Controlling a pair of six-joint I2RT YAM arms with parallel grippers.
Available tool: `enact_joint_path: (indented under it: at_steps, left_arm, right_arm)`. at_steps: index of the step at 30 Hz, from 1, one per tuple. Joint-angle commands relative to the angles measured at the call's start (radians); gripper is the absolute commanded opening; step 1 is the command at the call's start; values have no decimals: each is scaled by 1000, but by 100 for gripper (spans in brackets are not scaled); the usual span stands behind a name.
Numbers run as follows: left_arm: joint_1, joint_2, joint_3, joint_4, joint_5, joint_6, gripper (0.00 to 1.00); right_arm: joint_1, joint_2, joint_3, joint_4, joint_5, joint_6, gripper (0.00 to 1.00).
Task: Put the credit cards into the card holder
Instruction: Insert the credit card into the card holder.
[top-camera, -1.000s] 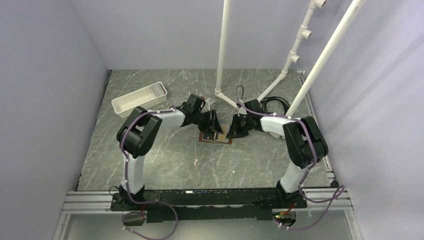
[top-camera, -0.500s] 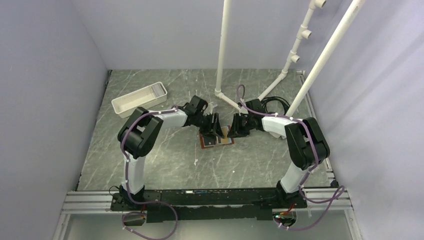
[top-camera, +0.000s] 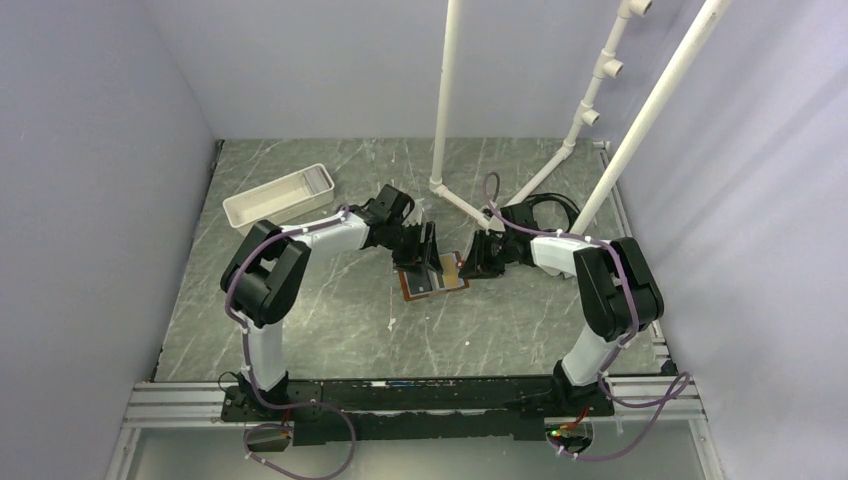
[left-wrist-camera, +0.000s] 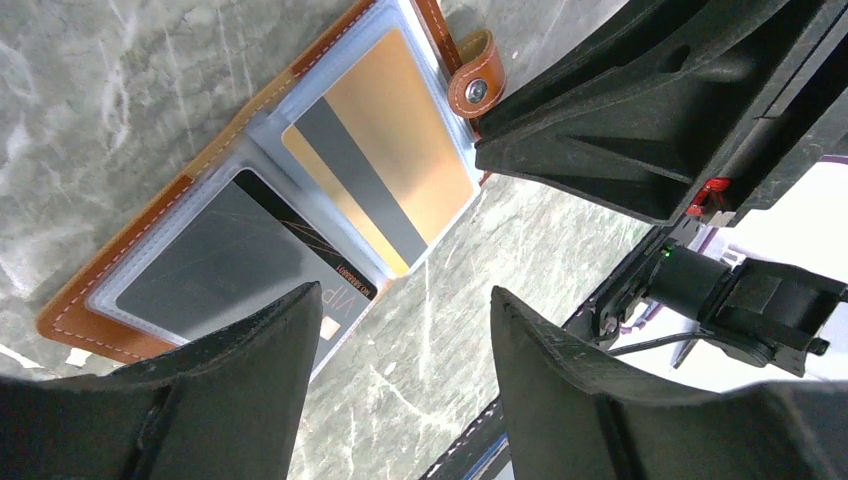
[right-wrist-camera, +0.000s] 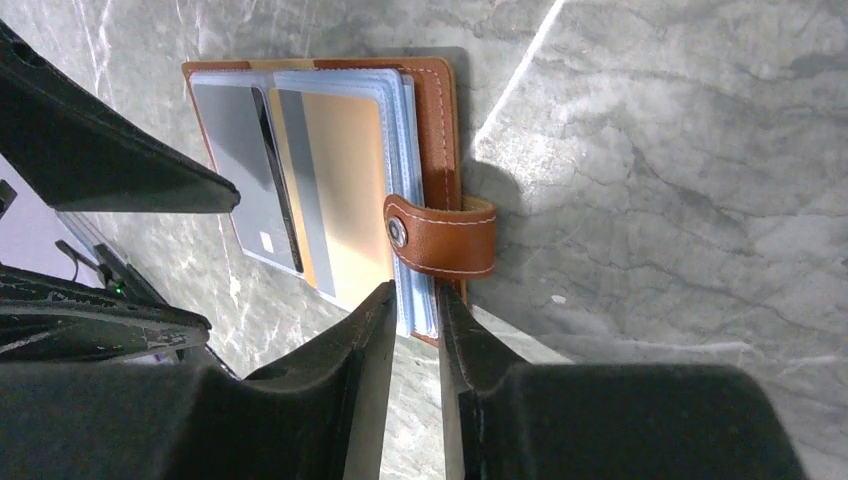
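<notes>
Grey marbled table (top-camera: 330, 335), lilac walls (top-camera: 90, 200), white pipes (top-camera: 444, 100)

On the dark grey flat card (left-wrist-camera: 225, 268) in the brown leather card holder (left-wrist-camera: 60, 318) I read "VIP" and a tiny "NO." line, its digits unclear.

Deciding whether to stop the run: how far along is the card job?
Done: a gold card and a dark grey card sit in clear sleeves of the open card holder. In hand: the right gripper seems to pinch the sleeve edge; the left gripper hovers open, empty. Left: no loose card shows, so likely nothing.
</notes>
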Motion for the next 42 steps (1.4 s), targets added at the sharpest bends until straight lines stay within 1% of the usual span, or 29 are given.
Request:
enact_joint_path:
  at_steps: [1, 4, 8, 11, 19, 21, 33, 39, 42]
  left_arm:
    - [-3, -28, -22, 43, 61, 1, 65]
    - [-3, -7, -27, 103, 87, -21, 55]
    - [-3, 23, -18, 125, 86, -27, 33]
    - [-2, 42, -28, 144, 84, -32, 27]
    - [6, 76, -61, 149, 68, -25, 17]
    - [11, 78, -69, 150, 63, -25, 13]
    - [17, 111, -81, 165, 68, -27, 11]
    - [18, 113, -88, 168, 71, -28, 10]
    - [20, 113, -89, 164, 72, -25, 9]
  right_arm:
    - [-7, -42, -13, 22, -37, -14, 25]
    - [-7, -59, -15, 31, -53, -9, 30]
    - [-7, -68, -10, 31, -72, -7, 31]
    - [-7, -56, -10, 41, -89, -2, 32]
    - [-7, -35, -8, 59, -108, -4, 32]
    - [-6, -30, -6, 62, -114, -3, 32]
    - [1, 9, 0, 70, -126, -3, 33]
    - [12, -23, 4, 52, -104, -7, 33]
    - [15, -53, 5, 22, -75, -20, 36]
